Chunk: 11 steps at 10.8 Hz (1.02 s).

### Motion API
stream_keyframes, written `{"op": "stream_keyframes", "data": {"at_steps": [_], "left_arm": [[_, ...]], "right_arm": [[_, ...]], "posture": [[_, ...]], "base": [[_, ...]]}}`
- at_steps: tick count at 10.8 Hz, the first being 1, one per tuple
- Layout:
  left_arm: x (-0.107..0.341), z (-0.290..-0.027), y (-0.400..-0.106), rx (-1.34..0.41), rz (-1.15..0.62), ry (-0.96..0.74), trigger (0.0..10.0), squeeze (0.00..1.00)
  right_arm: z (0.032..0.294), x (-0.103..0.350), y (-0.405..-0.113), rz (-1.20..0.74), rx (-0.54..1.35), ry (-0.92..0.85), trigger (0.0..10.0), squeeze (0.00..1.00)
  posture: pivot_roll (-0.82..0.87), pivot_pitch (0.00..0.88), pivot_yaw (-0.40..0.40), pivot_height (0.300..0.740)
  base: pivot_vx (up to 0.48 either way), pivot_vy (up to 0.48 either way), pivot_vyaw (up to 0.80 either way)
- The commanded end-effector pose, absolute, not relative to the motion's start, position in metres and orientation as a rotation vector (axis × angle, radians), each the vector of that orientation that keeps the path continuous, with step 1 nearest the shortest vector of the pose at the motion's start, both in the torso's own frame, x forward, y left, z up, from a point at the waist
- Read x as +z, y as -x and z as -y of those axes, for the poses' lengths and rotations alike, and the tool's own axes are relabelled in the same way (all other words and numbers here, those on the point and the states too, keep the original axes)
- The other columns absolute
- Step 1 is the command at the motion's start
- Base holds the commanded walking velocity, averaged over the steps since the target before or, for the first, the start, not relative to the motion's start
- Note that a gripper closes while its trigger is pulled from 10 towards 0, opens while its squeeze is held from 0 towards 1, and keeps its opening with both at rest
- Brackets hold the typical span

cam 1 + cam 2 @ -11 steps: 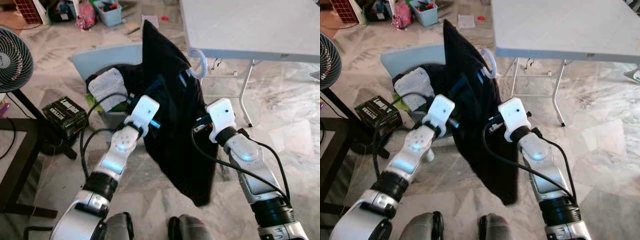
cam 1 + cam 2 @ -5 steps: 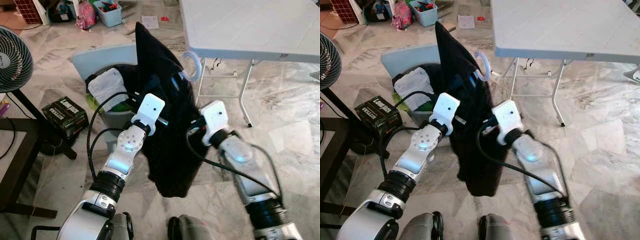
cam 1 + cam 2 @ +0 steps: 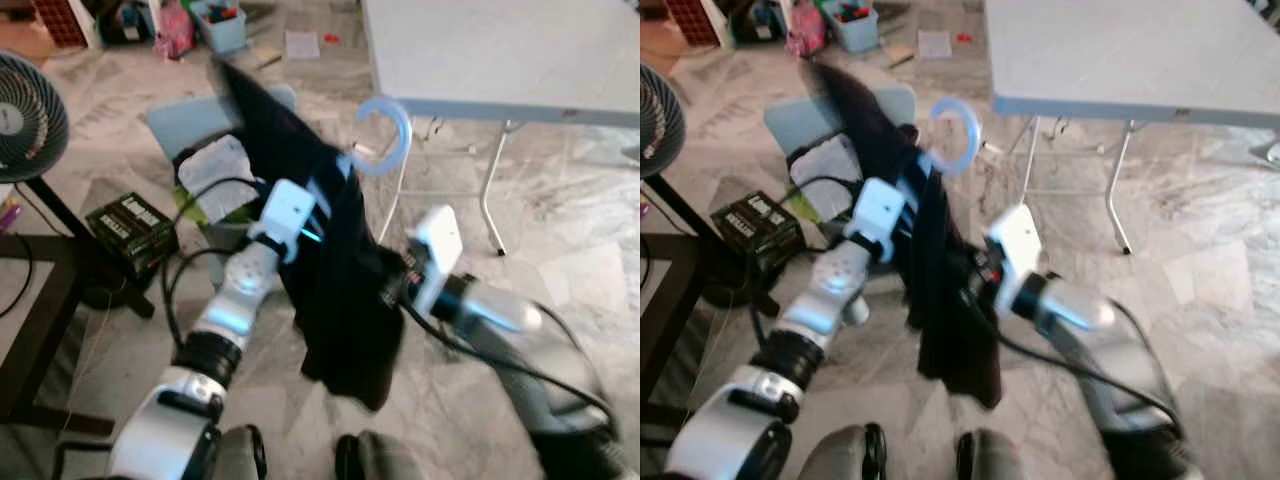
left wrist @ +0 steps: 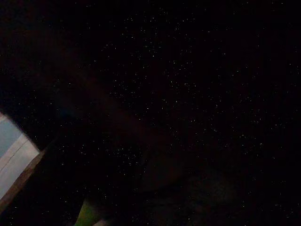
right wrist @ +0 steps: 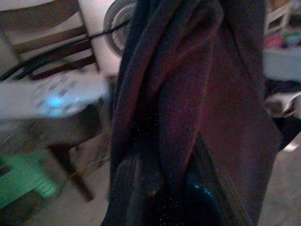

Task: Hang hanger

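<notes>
Hanger point(image 3: 383, 140): pale blue hook sticks up above the black garment point(image 3: 335, 290) draped on it. We see it held up in the air between the two arms, in front of the basket and near the front-left corner of the white bench point(image 3: 500, 55); hook is not on anything. Garment hangs down in loose folds toward the marble floor point(image 3: 560, 230); frames are motion-blurred.

Left claw point(image 3: 318, 212) is at the garment's upper part, below the hook, fingers buried in the cloth; we cannot tell if they're spread or pressed together. The left wrist view is almost all dark, with a pale strip at one edge.

Right claw point(image 3: 392, 290) is pushed into the garment's lower right side, fingertips in view with fabric between them; its state we cannot tell either. The right wrist view has dark folded cloth point(image 5: 188, 108) close up, blurred.

Behind the garment: a laundry basket point(image 3: 215, 175) with a white-grey cloth piece on top, light blue lid or panel behind it. To the robot's left: a dark printed box point(image 3: 132, 228) on the floor, a standing fan point(image 3: 28, 115), and a dark frame edge. Far back: blue bin point(image 3: 222, 22) with clutter.
</notes>
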<state>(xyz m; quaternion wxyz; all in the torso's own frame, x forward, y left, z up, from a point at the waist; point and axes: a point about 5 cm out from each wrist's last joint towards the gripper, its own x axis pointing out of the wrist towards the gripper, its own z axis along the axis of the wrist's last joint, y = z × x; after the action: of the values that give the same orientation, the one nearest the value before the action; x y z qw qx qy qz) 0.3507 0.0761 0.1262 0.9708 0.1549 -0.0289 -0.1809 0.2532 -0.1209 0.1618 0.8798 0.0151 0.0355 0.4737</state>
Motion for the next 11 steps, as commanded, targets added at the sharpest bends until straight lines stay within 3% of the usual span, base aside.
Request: {"op": "stream_keyframes", "data": {"at_steps": [1,3,7,10,11], "left_arm": [[0.126,-0.080,-0.354,-0.340,0.052,-0.317,10.0,0.00],[0.127,-0.096,-0.359,-0.293,0.049,-0.345,10.0,0.00],[0.126,-0.124,-0.359,-0.250,0.059,-0.427,10.0,0.00],[0.135,-0.138,-0.357,-0.221,0.090,-0.433,10.0,0.00],[0.139,-0.145,-0.358,-0.206,0.095,-0.438,10.0,0.00]], "right_arm": [[0.118,0.172,-0.246,-0.043,1.064,-0.040,10.0,0.00],[0.137,0.174,-0.229,-0.167,1.188,-0.044,10.0,0.00],[0.203,0.136,-0.256,-0.322,0.863,0.376,10.0,0.00],[0.238,0.118,-0.253,-0.417,0.855,0.651,10.0,0.00],[0.244,0.120,-0.246,-0.417,0.933,0.671,10.0,0.00]], "posture": [[-0.13,0.117,-0.048,0.740],[-0.13,0.117,-0.048,0.740],[-0.13,0.119,-0.048,0.740],[-0.12,0.125,-0.046,0.740],[-0.12,0.126,-0.043,0.740]], "base": [[0.000,0.000,0.00],[0.000,0.000,0.00],[0.000,0.000,0.00],[0.000,0.000,0.00],[0.000,0.000,0.00]]}}
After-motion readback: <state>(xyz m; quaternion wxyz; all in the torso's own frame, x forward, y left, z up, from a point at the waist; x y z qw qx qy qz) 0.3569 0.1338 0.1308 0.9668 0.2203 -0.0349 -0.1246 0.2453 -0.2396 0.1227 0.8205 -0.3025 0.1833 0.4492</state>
